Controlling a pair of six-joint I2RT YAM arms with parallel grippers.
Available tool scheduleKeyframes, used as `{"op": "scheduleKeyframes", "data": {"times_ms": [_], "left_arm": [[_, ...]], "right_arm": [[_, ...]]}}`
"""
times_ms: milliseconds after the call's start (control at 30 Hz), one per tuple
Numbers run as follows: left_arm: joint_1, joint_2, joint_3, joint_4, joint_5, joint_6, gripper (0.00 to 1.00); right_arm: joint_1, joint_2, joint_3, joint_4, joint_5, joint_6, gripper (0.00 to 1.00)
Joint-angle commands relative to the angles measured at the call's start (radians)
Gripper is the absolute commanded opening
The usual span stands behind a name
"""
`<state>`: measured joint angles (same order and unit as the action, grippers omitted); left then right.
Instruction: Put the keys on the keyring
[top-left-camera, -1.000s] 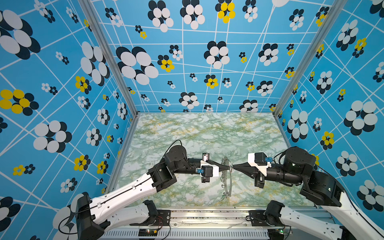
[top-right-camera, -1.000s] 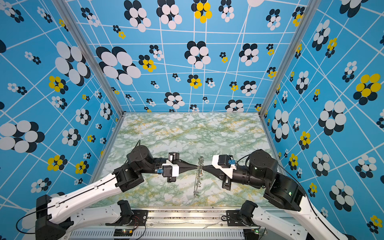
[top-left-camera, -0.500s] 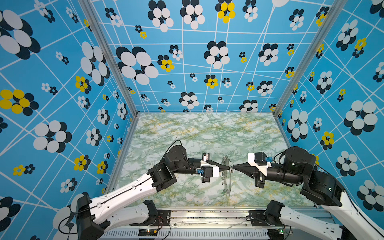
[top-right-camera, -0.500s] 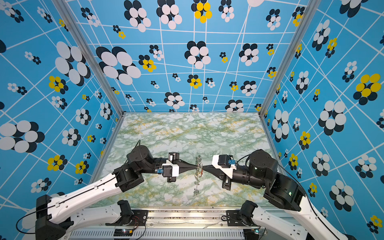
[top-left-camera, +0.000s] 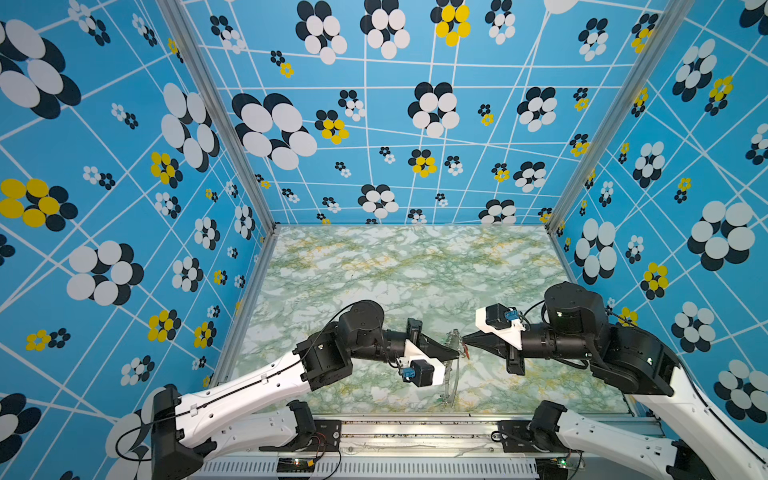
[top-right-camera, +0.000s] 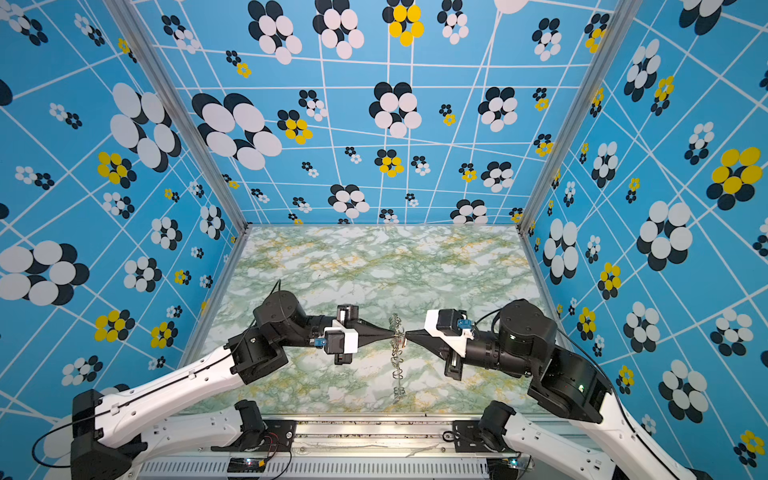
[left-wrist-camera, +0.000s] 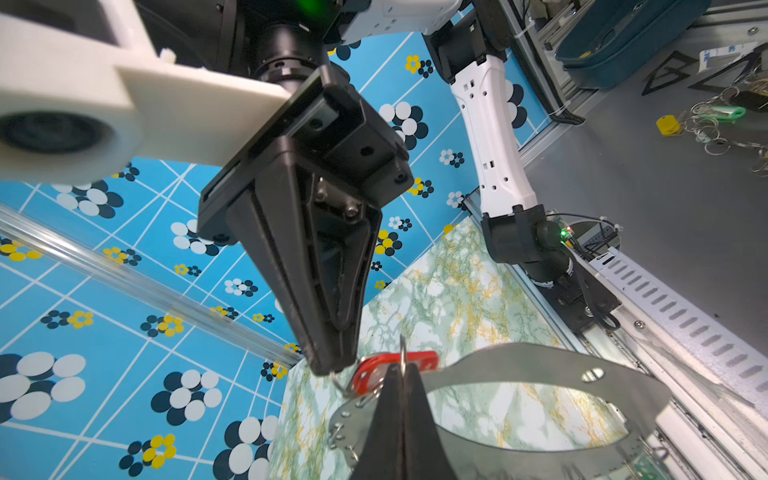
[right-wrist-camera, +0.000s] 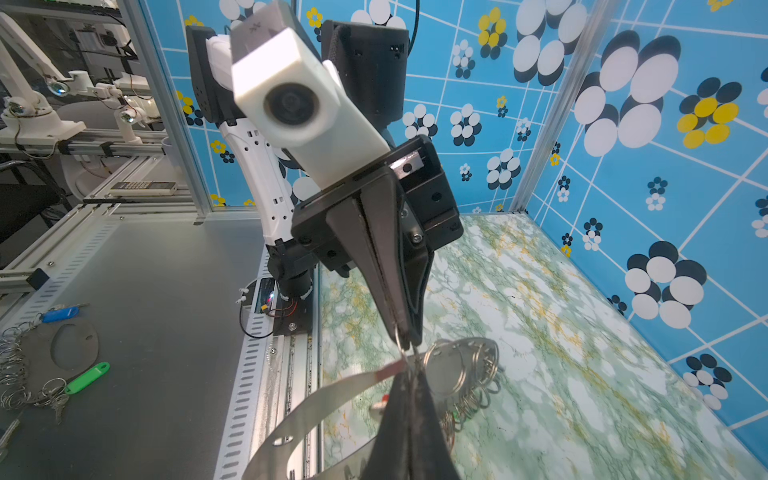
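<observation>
The keyring, a grey crescent plate edged with small rings, hangs edge-on above the marble table between both arms. My left gripper is shut on one small ring at the plate's edge. Its tip is close to my right gripper's in both top views. A red key tag lies against the plate just behind the left fingertips. My right gripper is shut on a thin wire loop beside that tag. Other keys show on the grey bench.
The marble table is walled in by blue flowered panels on three sides, with the arm bases along the front rail. On the grey bench outside lie a green tag, a blue tag, a yellow tag and spare rings.
The left wrist has rolled a little and the keyring's free lower end has swung toward the front edge. Both grippers stay shut at the same spot.
</observation>
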<state>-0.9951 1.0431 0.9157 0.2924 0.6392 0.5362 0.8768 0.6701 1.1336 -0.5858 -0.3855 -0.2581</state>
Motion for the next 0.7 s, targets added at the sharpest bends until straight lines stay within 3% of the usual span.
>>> {"op": "scheduleKeyframes", "data": {"times_ms": [0, 667], "left_arm": [[-0.001, -0.022, -0.002, 0.031, 0.032, 0.001, 0.00], [-0.011, -0.023, 0.009, 0.004, 0.049, 0.013, 0.00]], "right_arm": [[0.003, 0.000, -0.001, 0.036, 0.017, -0.014, 0.00], [0.004, 0.026, 0.008, 0.040, 0.011, -0.015, 0.00]]}}
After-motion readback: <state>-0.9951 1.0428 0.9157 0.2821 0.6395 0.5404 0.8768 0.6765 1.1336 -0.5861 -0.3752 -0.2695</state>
